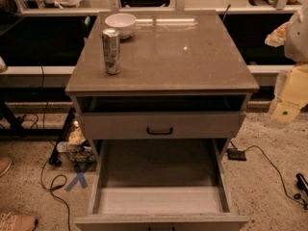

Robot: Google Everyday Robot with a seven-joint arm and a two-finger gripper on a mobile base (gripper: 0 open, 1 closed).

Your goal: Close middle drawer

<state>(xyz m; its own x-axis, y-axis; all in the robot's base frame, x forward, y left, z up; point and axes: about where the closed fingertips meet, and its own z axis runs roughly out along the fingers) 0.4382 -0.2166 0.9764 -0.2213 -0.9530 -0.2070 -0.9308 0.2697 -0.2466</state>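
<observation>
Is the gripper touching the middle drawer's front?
Apart. The camera view shows the gripper up at the right edge, well clear of the pulled-out middle drawer.

No legible text, can (111,51) label unreadable, blue X (78,176) on floor (29,189) — gripper (288,104) at right edge

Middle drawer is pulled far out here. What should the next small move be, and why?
Probably swing the gripper down and across toward the front panel of the middle drawer. The drawer stands pulled far out, pale floor exposed, while the gripper hangs at the right edge beside the cabinet, apart from it; it must reach the front before pushing.
</observation>
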